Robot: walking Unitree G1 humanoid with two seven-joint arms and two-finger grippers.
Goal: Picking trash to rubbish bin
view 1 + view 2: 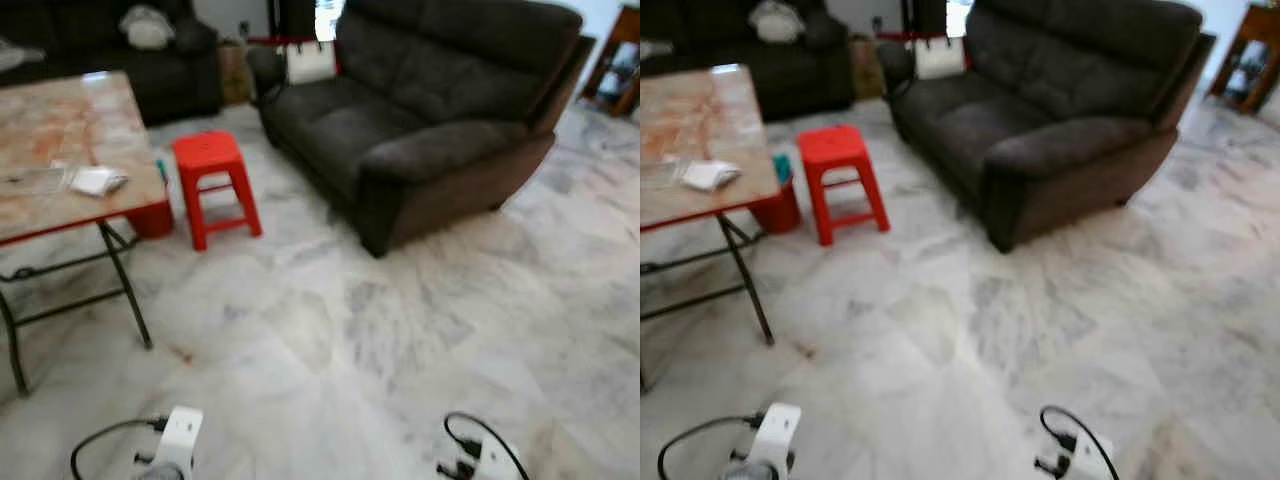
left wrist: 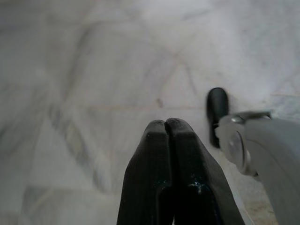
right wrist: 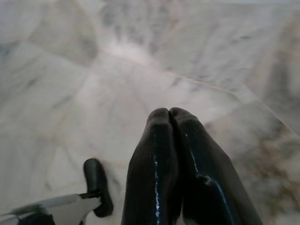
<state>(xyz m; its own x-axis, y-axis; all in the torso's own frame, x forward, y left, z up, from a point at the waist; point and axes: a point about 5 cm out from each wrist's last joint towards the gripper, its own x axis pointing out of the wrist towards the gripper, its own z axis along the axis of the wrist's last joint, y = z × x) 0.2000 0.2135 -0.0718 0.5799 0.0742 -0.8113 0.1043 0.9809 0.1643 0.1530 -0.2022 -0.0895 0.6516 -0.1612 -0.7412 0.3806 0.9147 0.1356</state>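
A crumpled white paper (image 1: 97,180) lies near the right edge of the folding table (image 1: 60,125) at the left, beside a clear plastic sheet (image 1: 30,180). Under that table's corner stands a red bin (image 1: 152,217), mostly hidden by the tabletop. My left arm (image 1: 175,440) and right arm (image 1: 480,458) hang low at the bottom edge of the view, far from the table. In the wrist views the left gripper (image 2: 165,123) and the right gripper (image 3: 168,112) point at bare marble floor, each shut with nothing between the fingers.
A red plastic stool (image 1: 213,185) stands right of the table. A dark sofa (image 1: 420,120) sits at the back right and another dark sofa (image 1: 120,50) at the back left. Pale marble floor (image 1: 350,340) lies open between me and them.
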